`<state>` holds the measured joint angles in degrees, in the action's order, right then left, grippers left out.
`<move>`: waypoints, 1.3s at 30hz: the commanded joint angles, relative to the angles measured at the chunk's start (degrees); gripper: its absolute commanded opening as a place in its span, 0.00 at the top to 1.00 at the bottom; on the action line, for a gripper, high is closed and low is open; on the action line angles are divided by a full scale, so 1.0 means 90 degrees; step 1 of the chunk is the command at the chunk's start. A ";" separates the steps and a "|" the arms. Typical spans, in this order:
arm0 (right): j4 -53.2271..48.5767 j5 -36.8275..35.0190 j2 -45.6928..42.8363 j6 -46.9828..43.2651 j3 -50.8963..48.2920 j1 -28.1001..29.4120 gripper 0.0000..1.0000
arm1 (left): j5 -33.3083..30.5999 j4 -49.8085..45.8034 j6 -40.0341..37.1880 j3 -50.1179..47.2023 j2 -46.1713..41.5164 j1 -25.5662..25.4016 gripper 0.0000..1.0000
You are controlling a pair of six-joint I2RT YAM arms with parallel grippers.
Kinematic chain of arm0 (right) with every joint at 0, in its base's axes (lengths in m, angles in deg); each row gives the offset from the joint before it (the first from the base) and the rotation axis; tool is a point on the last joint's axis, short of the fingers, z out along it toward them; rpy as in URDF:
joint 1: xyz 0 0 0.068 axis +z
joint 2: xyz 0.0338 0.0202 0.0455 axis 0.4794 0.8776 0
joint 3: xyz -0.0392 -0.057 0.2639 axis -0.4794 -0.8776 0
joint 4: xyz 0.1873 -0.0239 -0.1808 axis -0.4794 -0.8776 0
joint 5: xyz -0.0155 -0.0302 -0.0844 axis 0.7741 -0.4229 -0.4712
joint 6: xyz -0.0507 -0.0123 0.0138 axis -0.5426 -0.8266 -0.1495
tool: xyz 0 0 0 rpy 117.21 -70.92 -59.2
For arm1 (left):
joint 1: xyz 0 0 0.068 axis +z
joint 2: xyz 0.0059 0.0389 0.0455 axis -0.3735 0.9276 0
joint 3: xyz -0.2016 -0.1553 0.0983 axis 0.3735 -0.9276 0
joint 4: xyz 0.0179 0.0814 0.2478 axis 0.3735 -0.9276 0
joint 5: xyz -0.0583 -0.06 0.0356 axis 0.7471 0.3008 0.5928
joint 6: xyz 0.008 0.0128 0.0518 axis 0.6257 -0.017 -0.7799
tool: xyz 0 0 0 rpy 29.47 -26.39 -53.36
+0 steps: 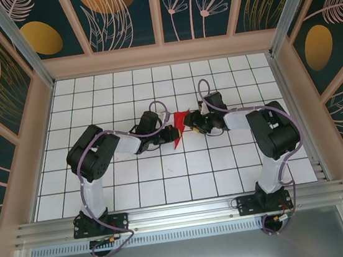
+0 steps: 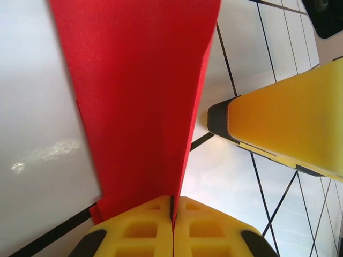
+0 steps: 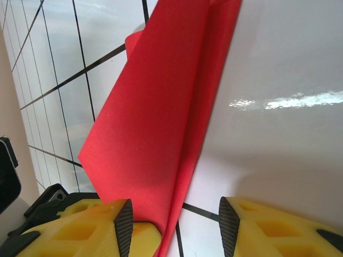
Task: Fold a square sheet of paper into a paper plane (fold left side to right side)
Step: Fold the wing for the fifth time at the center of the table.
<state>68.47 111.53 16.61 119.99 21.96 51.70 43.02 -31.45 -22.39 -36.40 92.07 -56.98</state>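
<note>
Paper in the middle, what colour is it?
The paper is bright red, plain with no pattern. It shows best in the left wrist view.

Red paper (image 1: pixel 178 127), folded into narrow creased wedge, table (image 1: pixel 165 179) centre

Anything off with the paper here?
Nothing torn. The red paper, pinched in the shut left gripper, has layers that do not lie flush: one edge curls out at its far end in the right wrist view.

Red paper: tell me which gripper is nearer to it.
Left. The left gripper is clamped on the red paper; the right gripper straddles it, jaws open.
</note>
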 commanded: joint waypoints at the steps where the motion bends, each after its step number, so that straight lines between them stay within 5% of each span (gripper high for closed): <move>1: 0.0003 -0.0026 0.0156 0.0137 0.0227 0.0057 0.51 | 0.0202 0.0403 0.0248 -0.0112 0.0115 0.0083 0.94; 20: -0.0437 -0.0280 0.0742 0.0292 0.0740 0.0191 0.54 | 0.0464 0.0785 0.0587 -0.0165 0.0320 0.0176 0.94; 39: -0.1325 -0.0561 0.1254 0.0067 0.1146 0.0261 0.56 | 0.0470 0.0898 0.0651 -0.0222 0.0147 0.0176 0.68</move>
<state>59.64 110.81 23.47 122.39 32.67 52.92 48.44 -23.36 -16.05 -37.36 93.91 -55.95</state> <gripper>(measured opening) 0.441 0.311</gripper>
